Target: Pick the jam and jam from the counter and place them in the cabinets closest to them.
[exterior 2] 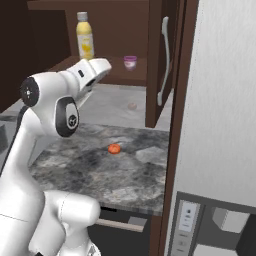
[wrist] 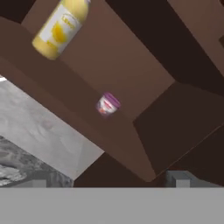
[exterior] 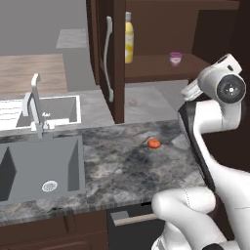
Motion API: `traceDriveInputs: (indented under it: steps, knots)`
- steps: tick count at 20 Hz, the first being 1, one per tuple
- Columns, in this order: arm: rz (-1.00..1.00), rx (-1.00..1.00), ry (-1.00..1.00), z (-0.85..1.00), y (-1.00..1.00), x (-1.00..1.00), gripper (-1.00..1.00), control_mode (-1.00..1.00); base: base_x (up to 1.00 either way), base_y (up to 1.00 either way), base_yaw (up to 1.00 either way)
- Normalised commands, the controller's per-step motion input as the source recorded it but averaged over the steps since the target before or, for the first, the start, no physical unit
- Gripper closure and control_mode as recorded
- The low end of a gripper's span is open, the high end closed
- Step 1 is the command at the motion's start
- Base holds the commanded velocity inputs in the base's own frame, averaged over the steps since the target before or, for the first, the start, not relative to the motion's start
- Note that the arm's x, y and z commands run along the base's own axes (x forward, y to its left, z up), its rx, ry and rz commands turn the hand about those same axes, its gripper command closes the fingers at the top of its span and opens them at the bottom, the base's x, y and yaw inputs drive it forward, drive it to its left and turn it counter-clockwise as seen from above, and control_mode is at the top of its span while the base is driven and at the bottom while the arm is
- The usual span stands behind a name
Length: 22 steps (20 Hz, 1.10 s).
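A small pinkish-purple jam [exterior: 175,58] [exterior 2: 130,62] [wrist: 107,104] stands on the brown shelf of the open dark brown cabinet [exterior: 156,68] [exterior 2: 107,75] [wrist: 144,131]. My gripper [wrist: 109,178] [exterior 2: 101,65] is open, its fingertips [wrist: 178,177] far apart with nothing between them. It hangs in front of the shelf, pointed at the jar and clearly short of it. The white hand also appears near the shelf's right end [exterior: 194,91]. The cabinet door [exterior: 117,58] [exterior 2: 156,60] stands open, edge-on, with a long silver handle.
A tall yellow bottle [exterior: 128,39] [exterior 2: 84,37] [wrist: 59,26] stands on the same shelf, left of the jar. An orange-red round fruit [exterior: 154,143] [exterior 2: 114,148] lies on the marbled counter [exterior: 127,166]. A sink [exterior: 44,166] with faucet [exterior: 34,105] is at left. A tall white panel [exterior 2: 220,100] stands at right.
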Motion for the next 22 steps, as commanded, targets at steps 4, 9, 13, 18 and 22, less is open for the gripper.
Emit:
traceDriveInputs:
  steps: [4,9,13,18,22]
  knots:
    - [0.15,0.01,0.00,-0.20,0.03,-0.88,-1.00,-1.00,0.00,0.00,0.00]
    - [0.13,0.03,0.14,-0.04,0.10,-0.66,-1.00,-1.00,0.00,0.00,0.00]
    - [0.06,0.02,0.18,0.00,0.07,-0.18,-1.00,-1.00,0.00,0.00,0.00]
    - [0.00,0.00,0.10,0.00,0.02,0.00,-1.00,-1.00,0.00,0.00,0.00]
    - [-0.02,0.00,0.41,0.00,0.08,0.00,-1.00,-1.00,0.00,0.00,0.00]
